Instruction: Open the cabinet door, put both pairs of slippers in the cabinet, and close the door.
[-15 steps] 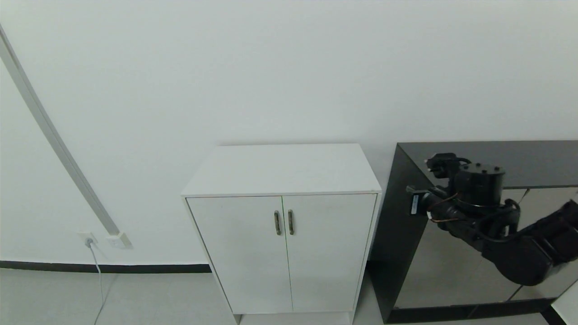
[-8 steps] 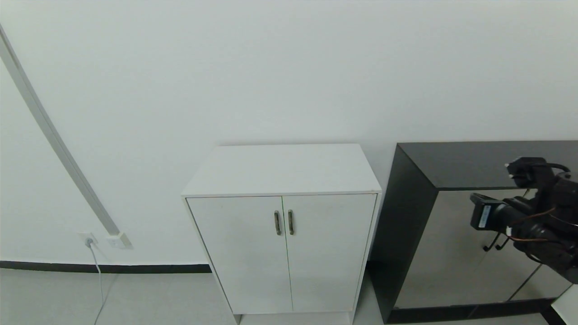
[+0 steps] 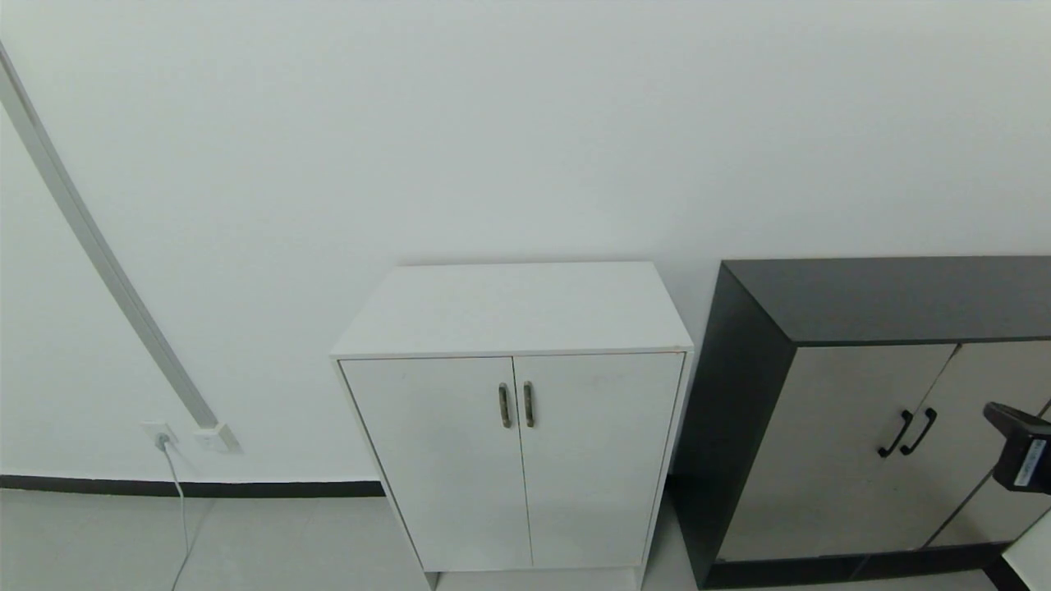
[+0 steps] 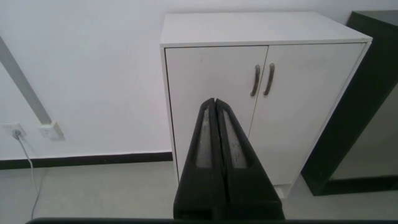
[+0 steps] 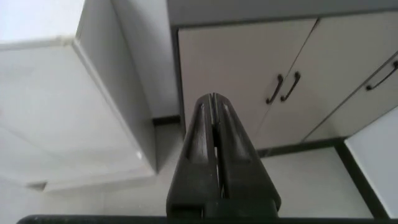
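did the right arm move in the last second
Yes. The right arm has swung rightward across the black cabinet, from its left corner to beyond its handles.

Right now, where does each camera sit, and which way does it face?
Head view: on the head, facing forward and down at the white cabinet and black cabinet; right arm at the edge.
Left wrist view: along the shut left gripper toward the white cabinet.
Right wrist view: along the shut right gripper toward the black cabinet.
Shared: all three show both cabinets.

cabinet (image 3: 443, 468) sits just left of side unit (image 3: 739, 427), both agst wall (image 3: 525, 123).
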Robot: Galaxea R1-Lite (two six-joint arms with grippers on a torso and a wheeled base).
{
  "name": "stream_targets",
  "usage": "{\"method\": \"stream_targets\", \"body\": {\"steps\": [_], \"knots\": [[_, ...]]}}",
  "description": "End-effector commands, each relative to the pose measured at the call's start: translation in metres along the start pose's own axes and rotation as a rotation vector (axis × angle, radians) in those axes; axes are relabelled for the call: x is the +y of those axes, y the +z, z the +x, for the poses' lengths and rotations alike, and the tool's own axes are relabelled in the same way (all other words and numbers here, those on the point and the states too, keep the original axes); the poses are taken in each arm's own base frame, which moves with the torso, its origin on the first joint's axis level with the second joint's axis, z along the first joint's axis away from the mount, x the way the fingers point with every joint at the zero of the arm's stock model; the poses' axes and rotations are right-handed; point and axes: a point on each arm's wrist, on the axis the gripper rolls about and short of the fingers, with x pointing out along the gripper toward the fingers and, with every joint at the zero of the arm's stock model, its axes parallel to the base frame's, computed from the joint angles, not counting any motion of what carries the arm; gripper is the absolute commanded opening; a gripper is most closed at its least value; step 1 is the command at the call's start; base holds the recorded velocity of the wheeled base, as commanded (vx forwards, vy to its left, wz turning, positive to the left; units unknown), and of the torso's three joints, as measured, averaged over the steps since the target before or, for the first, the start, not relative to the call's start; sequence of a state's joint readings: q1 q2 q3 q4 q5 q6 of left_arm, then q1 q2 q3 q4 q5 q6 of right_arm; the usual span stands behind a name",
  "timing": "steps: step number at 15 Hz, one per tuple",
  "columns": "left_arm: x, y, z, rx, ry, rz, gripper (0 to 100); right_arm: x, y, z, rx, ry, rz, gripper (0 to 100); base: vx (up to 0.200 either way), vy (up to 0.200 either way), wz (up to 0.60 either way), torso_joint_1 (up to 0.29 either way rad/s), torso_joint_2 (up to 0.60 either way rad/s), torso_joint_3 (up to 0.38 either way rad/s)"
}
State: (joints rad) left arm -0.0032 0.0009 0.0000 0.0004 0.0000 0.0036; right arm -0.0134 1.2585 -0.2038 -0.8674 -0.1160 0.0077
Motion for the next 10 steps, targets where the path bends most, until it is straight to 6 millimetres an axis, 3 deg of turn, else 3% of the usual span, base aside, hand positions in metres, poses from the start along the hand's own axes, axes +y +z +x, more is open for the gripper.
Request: {"method": "stream_targets", "body": {"steps": [1,5,6,10], "knots": [[0.0,0.0,0.0,0.0,0.0,-0.001,0,-0.008,0.005,-0.034,-0.039,-0.008,0.01,0,0.0,0.0,0.0,0.0,0.0,0.0],[0.0,0.0,0.0,0.002,0.0,0.001,0,-0.01,-0.006,-0.075,-0.004,0.029,0.01,0,0.0,0.0,0.0,0.0,0.0,0.0],[0.0,0.0,0.0,0.0,0.0,0.001,0,-0.012,-0.015,-0.093,0.016,0.044,0.011,0,0.0,0.0,0.0,0.0,0.0,0.0],[0.0,0.0,0.0,0.002,0.0,0.001,0,-0.014,-0.041,-0.133,0.029,0.094,0.016,0,0.0,0.0,0.0,0.0,0.0,0.0]]}}
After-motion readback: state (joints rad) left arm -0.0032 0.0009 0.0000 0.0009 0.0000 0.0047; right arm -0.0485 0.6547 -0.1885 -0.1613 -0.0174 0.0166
